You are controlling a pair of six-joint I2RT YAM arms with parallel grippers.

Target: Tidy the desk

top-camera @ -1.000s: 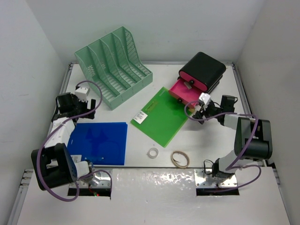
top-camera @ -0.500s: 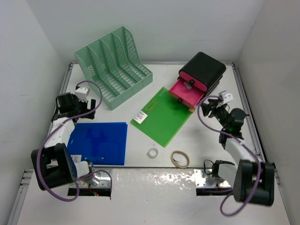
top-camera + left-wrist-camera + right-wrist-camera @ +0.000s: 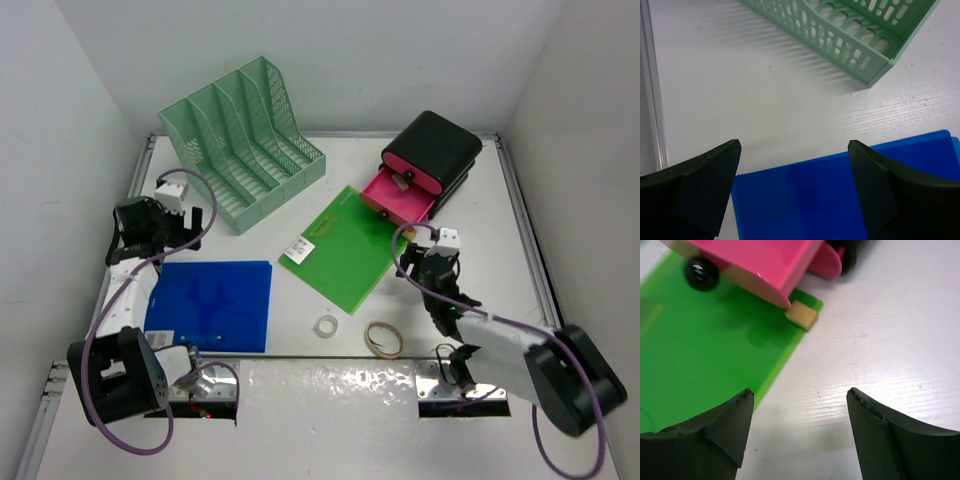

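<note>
The desk (image 3: 490,200) is a white tabletop with metal rails. On it lie a blue sheet (image 3: 210,305) and a green sheet (image 3: 345,250). A black box (image 3: 432,148) at the back right has its pink drawer (image 3: 398,195) pulled open over the green sheet's corner. My left gripper (image 3: 190,228) is open and empty, just above the blue sheet's far edge (image 3: 840,195). My right gripper (image 3: 412,265) is open and empty, low over the bare desk beside the green sheet's right edge (image 3: 700,360), facing the drawer (image 3: 755,265).
A mint-green mesh file rack (image 3: 245,135) stands at the back left; its corner shows in the left wrist view (image 3: 865,45). A small white tape ring (image 3: 325,325) and a tan ring (image 3: 383,338) lie near the front. A small tan block (image 3: 801,315) lies by the drawer.
My right arm drew back from the drawer to the right, then swung forward and left, ending beside the green sheet. My left gripper has barely shifted.
</note>
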